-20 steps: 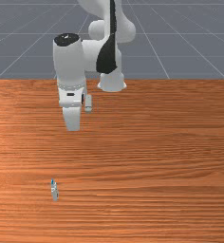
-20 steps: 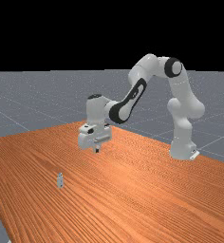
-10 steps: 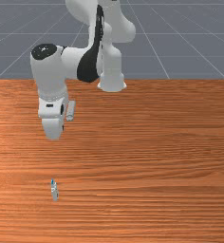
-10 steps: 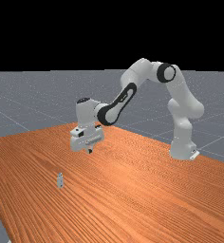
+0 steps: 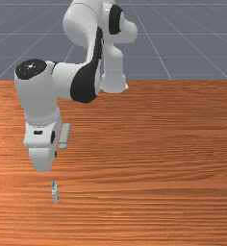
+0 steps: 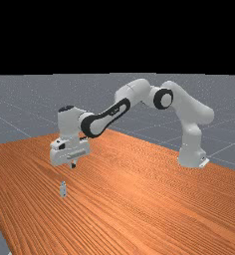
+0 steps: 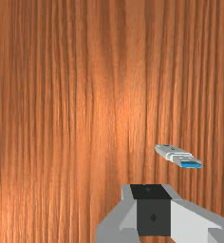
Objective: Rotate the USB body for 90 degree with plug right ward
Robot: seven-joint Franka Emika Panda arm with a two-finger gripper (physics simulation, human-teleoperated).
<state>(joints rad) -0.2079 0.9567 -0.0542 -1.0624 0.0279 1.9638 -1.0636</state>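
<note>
The gripper (image 5: 54, 154) hangs above the table at the front view's left, its hand hiding most of it. In the far view the black tip of the gripper (image 6: 73, 165) is above the USB body and slightly to its right. The wrist view has the gripper (image 7: 153, 204) with its fingers together, shut on nothing. The USB body (image 5: 56, 193) lies on the wood with its blue end toward the arm's base. The white USB body (image 6: 63, 190) stands apart from the fingers. Beyond the fingertips lies the USB body (image 7: 173, 154), its blue plug end visible.
The wooden table (image 5: 158, 158) extends under the arm. The arm's white base (image 6: 191, 154) stands at the far view's right. A small grey part (image 5: 64, 136) is fixed beside the hand.
My hand has moved toward the front camera and to the front view's left, nearer the USB body. In the far view it has moved left and slightly lower. The USB body has stayed in place.
</note>
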